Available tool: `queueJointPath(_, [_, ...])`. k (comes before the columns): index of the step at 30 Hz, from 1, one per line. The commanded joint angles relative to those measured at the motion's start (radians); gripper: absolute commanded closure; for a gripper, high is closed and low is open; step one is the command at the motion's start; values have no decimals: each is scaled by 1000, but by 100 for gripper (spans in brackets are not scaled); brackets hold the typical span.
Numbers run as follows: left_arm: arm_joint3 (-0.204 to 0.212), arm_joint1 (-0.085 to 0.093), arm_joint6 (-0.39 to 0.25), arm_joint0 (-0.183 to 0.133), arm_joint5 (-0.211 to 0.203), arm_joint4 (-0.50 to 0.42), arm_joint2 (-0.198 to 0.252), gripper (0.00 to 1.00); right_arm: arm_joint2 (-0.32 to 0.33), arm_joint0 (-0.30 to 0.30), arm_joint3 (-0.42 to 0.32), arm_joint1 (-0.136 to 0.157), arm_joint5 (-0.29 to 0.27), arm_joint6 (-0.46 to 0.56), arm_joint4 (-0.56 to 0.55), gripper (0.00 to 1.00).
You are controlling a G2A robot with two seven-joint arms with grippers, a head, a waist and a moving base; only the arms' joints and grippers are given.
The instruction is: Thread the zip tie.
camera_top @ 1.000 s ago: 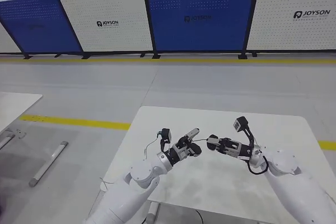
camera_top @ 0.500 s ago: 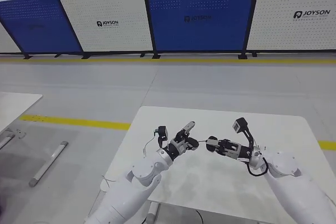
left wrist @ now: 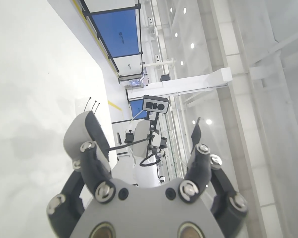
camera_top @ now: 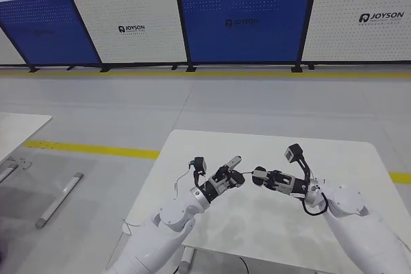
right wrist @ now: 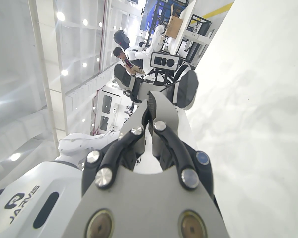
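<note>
A: Zip tie [left wrist: 129, 143]?
B: Clenched in right claw [right wrist: 149, 100], above the surface [camera_top: 260, 222], long axis running straight toward left claw [left wrist: 144, 127].
A: Left claw?
B: Released, spread wide; tie's free tip seemingly touching one pad [left wrist: 99, 134]. Closing there probably next.

You have a white table [camera_top: 342, 161] with rounded corners, its top faintly mottled grey, and on it three thin black zip ties [left wrist: 93, 105] lie side by side close to one edge.
</note>
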Motion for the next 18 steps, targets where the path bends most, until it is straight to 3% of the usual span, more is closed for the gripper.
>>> queueJointPath(1, [-1,1,-9,2,1,-1,-1,69,0,0,0,0,0,0,0,100])
queueJointPath(5, [3,1,-24,1,-4,1,1,76,0,0,0,0,0,0,0,100])
queueJointPath(14, [2,0,-36,1,-16,21,9,76,0,0,0,0,0,0,0,100])
queueJointPath(15, [2,0,-37,1,-17,22,9,73,0,0,0,0,0,0,0,100])
queueJointPath(17, [2,1,-36,2,-17,22,8,55,0,0,0,0,0,0,0,100])
queueJointPath(18, [2,1,-31,3,-18,23,6,32,0,0,0,0,0,0,0,100])
